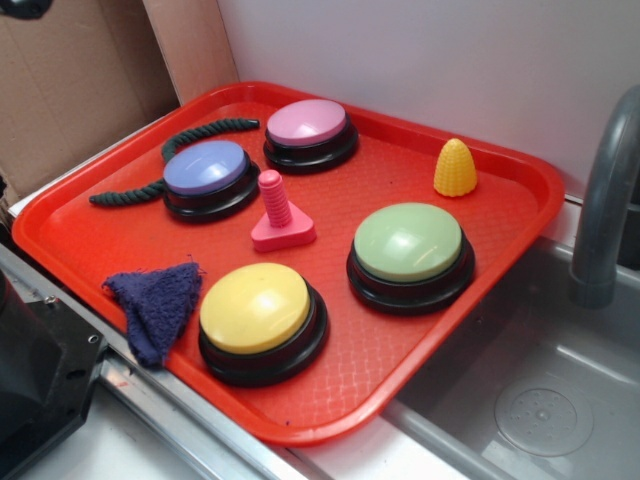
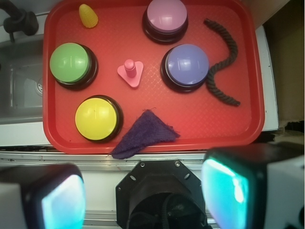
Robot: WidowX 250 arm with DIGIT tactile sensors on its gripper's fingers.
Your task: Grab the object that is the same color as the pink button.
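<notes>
The object, a small pink bolt, stands upright on its flat base in the middle of the red tray. Behind it, at the tray's far side, sits the pink button with its black base. In the wrist view my gripper is open and held high, back from the tray's near edge and above the black robot base. Its two fingers stand wide apart with nothing between them. The bolt lies well ahead of the gripper and is untouched.
A blue-purple button, a green button and a yellow button ring the bolt. A yellow corn cone, a dark rope and a purple cloth also lie on the tray. A sink and grey faucet are to the right.
</notes>
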